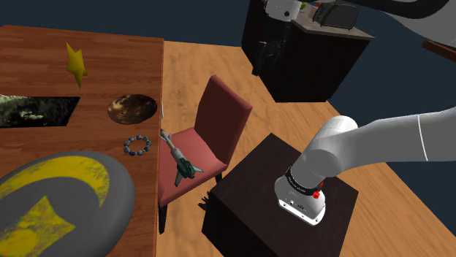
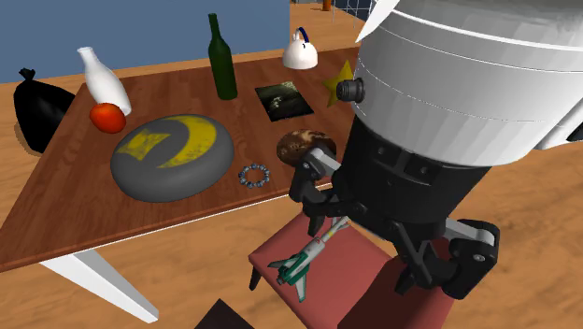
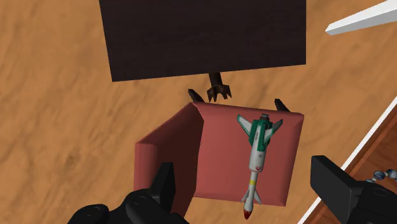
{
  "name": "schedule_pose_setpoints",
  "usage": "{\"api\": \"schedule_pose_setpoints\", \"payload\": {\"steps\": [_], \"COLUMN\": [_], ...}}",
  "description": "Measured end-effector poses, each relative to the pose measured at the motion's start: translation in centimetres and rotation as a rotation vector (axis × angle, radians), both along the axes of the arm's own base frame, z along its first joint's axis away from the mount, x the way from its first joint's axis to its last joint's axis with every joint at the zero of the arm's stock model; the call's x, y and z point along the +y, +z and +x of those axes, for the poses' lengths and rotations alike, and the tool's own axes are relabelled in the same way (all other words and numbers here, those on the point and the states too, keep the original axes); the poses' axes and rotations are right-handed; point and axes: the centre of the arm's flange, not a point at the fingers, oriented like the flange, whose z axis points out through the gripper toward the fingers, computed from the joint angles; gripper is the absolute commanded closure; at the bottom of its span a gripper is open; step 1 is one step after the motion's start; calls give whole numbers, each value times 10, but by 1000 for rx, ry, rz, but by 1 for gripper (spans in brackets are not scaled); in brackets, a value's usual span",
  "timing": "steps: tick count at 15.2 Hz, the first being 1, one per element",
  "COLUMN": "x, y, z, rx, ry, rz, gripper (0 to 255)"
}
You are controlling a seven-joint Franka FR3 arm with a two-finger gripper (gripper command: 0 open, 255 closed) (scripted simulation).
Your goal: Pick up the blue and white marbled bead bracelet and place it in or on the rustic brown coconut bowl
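Well, shoulder view: you had bracelet (image 1: 136, 145) left of centre on table (image 1: 109, 66), just below bowl (image 1: 132, 108). Second exterior view: bracelet at centre, bowl upper right of it. Wrist view: gripper (image 3: 248, 181) spread wide, empty, above red chair (image 3: 222, 153).

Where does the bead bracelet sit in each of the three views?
Shoulder view: bead bracelet at the table edge, below the brown bowl.
Second exterior view: bracelet between bowl and grey dish.
Wrist view: bracelet on the table beside one finger.
Shared landmark: toy rocket on the red chair.
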Motion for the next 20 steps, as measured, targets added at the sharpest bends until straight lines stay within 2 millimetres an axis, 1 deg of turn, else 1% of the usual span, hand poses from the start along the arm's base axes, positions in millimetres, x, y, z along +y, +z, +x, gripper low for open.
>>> {"api": "schedule_pose_setpoints", "payload": {"steps": [1,3,6,9,12,13,15,16,18,20], "x": [0,11,38,65,89,101,119,125,147,164], "y": [0,-8,-27,-53,-73,-79,-92,-99,-113,-127], "z": [0,8,27,47,67,75,84,92,104,118], "rx": [0,1,3,5,5,6,7,6,8,8], "ry": [0,1,4,6,8,9,11,12,13,15], "rz": [0,-2,-6,-10,-14,-15,-18,-19,-22,-25], "gripper": [0,0,0,0,0,0,0,0,0,0]}}
